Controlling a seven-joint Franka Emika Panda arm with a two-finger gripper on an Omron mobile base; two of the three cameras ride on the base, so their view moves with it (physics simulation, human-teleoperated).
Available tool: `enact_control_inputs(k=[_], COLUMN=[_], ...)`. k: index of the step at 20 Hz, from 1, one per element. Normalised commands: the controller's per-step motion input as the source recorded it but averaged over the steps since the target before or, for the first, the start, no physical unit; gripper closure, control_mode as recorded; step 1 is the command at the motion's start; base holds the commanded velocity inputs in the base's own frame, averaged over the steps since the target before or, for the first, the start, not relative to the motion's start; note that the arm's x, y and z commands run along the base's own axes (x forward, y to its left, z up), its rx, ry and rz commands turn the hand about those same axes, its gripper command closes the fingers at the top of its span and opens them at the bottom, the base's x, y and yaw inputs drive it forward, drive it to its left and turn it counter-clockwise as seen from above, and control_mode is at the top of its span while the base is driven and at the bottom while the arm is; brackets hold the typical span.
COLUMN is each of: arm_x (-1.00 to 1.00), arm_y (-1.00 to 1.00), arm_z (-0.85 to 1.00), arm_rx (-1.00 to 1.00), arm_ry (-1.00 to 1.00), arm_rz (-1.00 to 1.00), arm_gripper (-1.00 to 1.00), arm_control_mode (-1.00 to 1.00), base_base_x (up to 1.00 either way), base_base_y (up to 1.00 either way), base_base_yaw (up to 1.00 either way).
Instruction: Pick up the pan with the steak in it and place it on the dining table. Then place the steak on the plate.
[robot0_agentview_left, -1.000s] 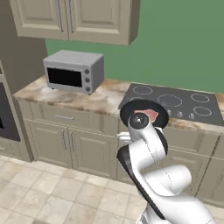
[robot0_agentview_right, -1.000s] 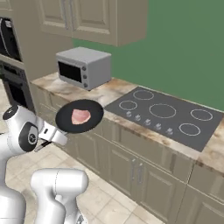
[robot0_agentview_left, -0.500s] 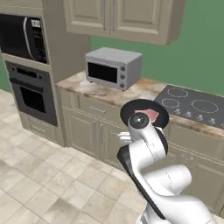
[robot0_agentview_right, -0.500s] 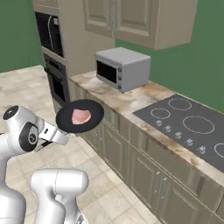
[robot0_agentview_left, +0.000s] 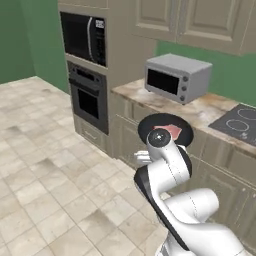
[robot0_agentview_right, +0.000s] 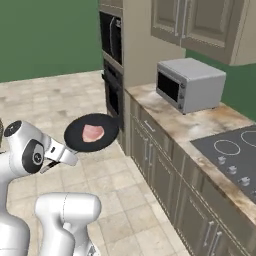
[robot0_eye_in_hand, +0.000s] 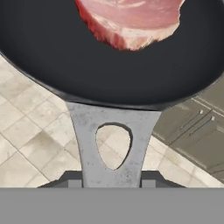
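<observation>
The jaws (robot0_agentview_right: 67, 156) are closed on the grey handle of the small round black frying pan (robot0_agentview_right: 92, 133), carried in the air just ahead of them, with the flat pinkish-red steak (robot0_agentview_right: 93, 132) inside. Keep the pan level while the base turns, so the meat cannot slide. Since a second ago the view has swung from the black cooktop (robot0_agentview_left: 239, 125) toward the dark wall oven (robot0_agentview_left: 90, 102); the grip is unchanged.

Even, soft render light; edges perhaps slightly blurred.

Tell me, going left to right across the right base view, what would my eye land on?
The robot arm → pan holding the steak → wall oven → toaster oven → cooktop.
</observation>
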Motion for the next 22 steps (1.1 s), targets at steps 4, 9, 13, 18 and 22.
enact_control_inputs(k=[4, 9, 13, 18, 22], arm_x=[0.0, 0.0, 0.0, 0.0, 0.0], arm_y=[0.0, 0.0, 0.0, 0.0, 0.0], arm_z=[0.0, 0.0, 0.0, 0.0, 0.0], arm_rx=[0.0, 0.0, 0.0, 0.0, 0.0], arm_ry=[0.0, 0.0, 0.0, 0.0, 0.0], arm_rz=[0.0, 0.0, 0.0, 0.0, 0.0], arm_gripper=[1.0, 1.0, 1.0, 1.0, 1.0], arm_control_mode=[1.0, 1.0, 1.0, 1.0, 1.0], base_base_x=[-0.05, -0.05, -0.04, -0.04, -0.03], base_base_y=[0.0, 0.0, 0.0, 0.0, 0.0], base_base_yaw=[0.47, 0.47, 0.47, 0.48, 0.46])
